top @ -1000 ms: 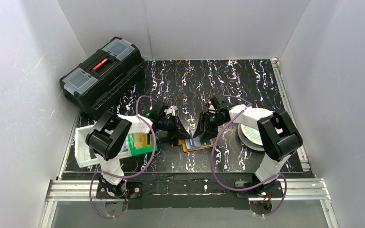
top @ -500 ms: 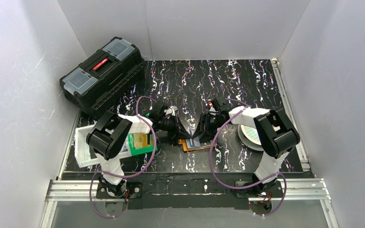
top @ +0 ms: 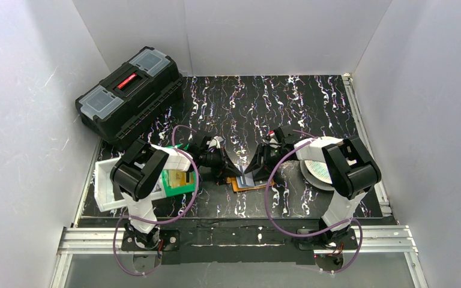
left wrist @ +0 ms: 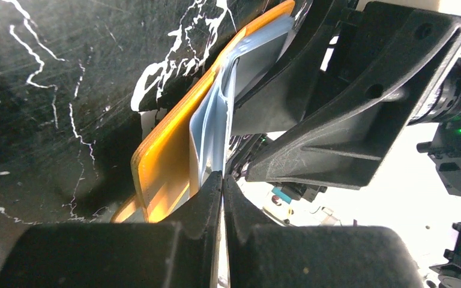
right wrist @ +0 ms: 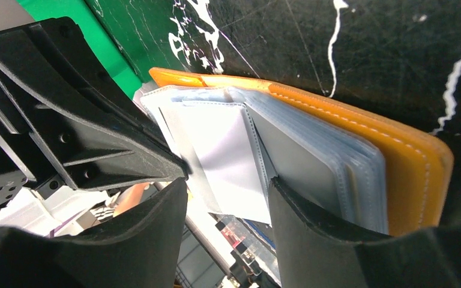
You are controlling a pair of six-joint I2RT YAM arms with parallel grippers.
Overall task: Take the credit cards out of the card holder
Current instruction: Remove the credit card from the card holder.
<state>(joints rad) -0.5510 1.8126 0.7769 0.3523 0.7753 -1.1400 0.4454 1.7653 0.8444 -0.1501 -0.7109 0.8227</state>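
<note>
The card holder [top: 249, 182] lies open on the bench [top: 228, 99], midway along its near edge, with its orange cover down and its clear pockets fanned upward. The left gripper [top: 235, 171] is closed tight, its tips pinched on the edge of one clear pocket leaf. In the left wrist view that leaf runs straight in between the meeting fingertips [left wrist: 213, 192].

The right gripper [top: 254, 174] stands partly open and holds nothing. Its two fingers [right wrist: 312, 234] straddle the fanned pockets, with a pale leaf between them and unclamped. A flat grey shape shows through one pocket [right wrist: 300, 162] — whether it is a card I cannot tell.

Toward the bench's left edge, a green bin [top: 169, 188] holds a gold-yellow card [top: 177, 177], and a white tray [top: 104, 191] sits just beside it. A black toolbox [top: 129, 96] fills the far left corner, and a round white disc [top: 317, 170] lies by the right edge.
</note>
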